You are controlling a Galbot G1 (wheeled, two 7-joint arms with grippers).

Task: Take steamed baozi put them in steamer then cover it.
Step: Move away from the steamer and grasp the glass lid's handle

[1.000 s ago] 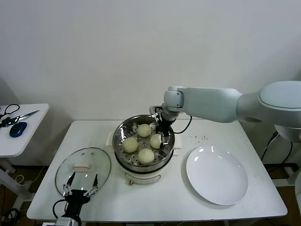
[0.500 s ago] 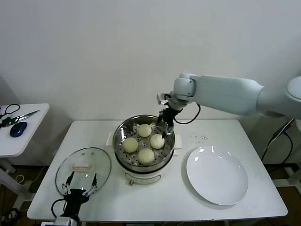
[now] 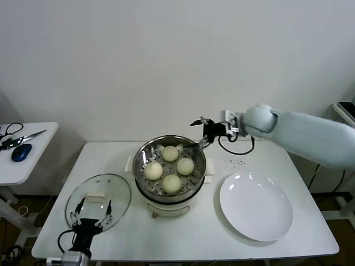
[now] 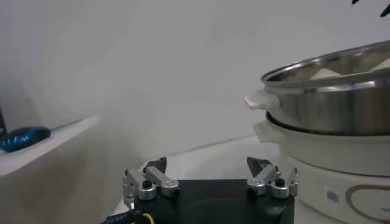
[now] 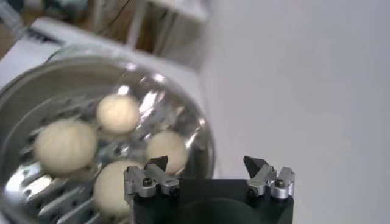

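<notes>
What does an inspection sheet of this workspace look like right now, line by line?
Surface: white table, dark specks near the back.
Job's things: four baozi in the steamer; cover flat on the table, left of it.
Clutter: bare white plate.
Grippers: right gripper above the steamer's back rim, jaws open and bare; left gripper high over the cover's near edge, jaws open.
Cables: black lead at the right wrist.
Surroundings: side table with scissors and a blue mouse.

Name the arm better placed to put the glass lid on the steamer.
Left. The left gripper, jaws open, hovers well above the cover lying on the table. The right gripper is empty behind the steamer, which holds all four baozi.
</notes>
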